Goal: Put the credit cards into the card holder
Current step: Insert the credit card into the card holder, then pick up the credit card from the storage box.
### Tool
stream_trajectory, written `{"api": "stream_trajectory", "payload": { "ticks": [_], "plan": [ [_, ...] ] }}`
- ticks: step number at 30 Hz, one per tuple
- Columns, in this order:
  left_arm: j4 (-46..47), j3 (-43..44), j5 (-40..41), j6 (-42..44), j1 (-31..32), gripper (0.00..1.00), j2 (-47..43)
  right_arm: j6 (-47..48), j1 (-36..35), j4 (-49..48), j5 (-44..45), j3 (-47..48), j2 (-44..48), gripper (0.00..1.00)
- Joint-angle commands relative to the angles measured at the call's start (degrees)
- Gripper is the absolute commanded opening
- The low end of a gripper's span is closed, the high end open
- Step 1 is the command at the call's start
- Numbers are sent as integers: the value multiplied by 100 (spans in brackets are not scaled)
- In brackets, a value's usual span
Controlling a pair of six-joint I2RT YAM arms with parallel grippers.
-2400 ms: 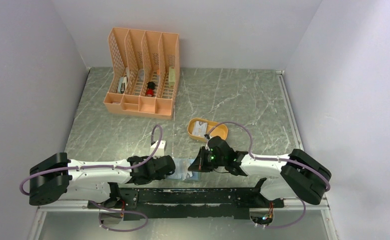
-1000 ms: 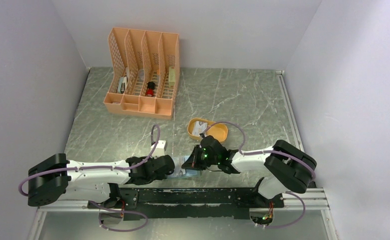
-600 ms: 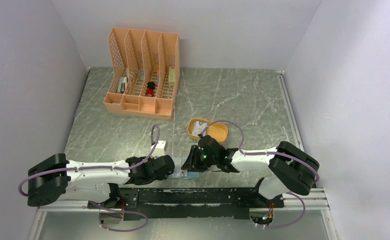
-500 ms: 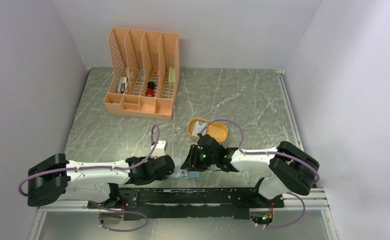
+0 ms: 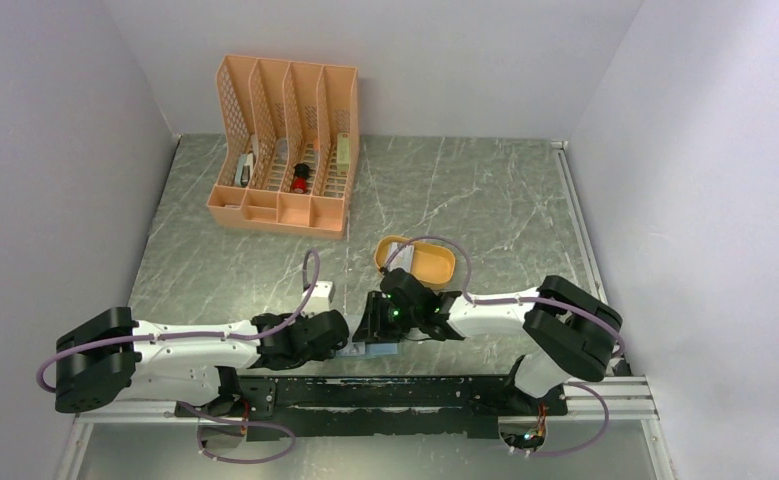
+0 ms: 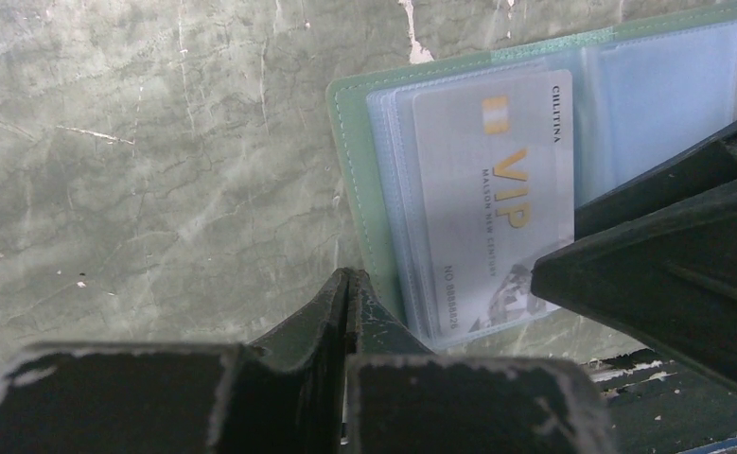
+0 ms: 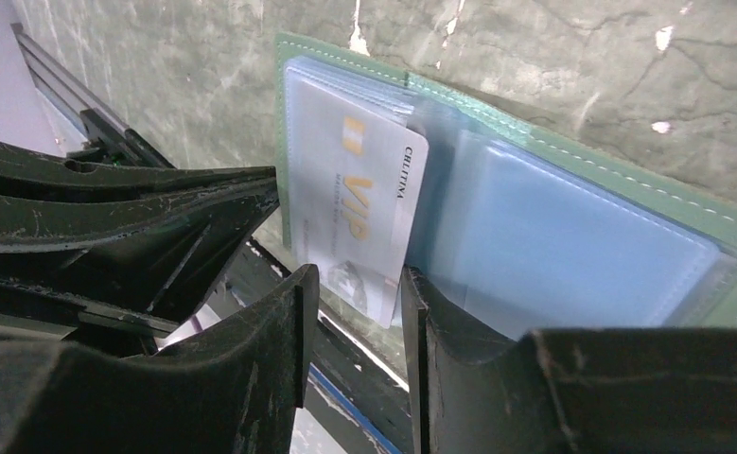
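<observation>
Grey-green marbled desk point(image 5: 485, 200) carries at its near edge the sage-green folding card holder point(image 6: 350, 170), lying open; we judge it light and apt to slide, and the left claw point(image 6: 347, 284), jaws together, rests its tip at the green border. On one stack of clear sleeves point(image 7: 582, 236) lies the pale grey VIP credit card point(image 6: 497, 208), thin, stiff and slick by our reckoning, best pushed by its free long edge, where the right claw point(image 7: 355, 303) stands with jaws apart.
</observation>
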State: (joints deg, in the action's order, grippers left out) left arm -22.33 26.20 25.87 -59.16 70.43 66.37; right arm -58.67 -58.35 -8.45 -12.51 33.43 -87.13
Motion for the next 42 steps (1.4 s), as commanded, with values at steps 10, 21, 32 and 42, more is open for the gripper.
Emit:
{"api": "stream_trajectory", "payload": {
  "ticks": [10, 21, 32, 42],
  "plan": [
    [0, 17, -81, 104, -3, 6, -5, 506, -427, 559, 461, 644, -235, 42],
    [-798, 163, 410, 10, -12, 16, -592, 606, -415, 1824, 1172, 879, 681, 54],
    [-1077, 587, 629, 788, -12, 43, -1879, 1372, 158, 3092, 3632, 1525, 2045, 57],
    [-302, 485, 185, 1619, -11, 57, -2499, 1586, 3014, 1351, 655, 999, 1350, 66]
  ]
}}
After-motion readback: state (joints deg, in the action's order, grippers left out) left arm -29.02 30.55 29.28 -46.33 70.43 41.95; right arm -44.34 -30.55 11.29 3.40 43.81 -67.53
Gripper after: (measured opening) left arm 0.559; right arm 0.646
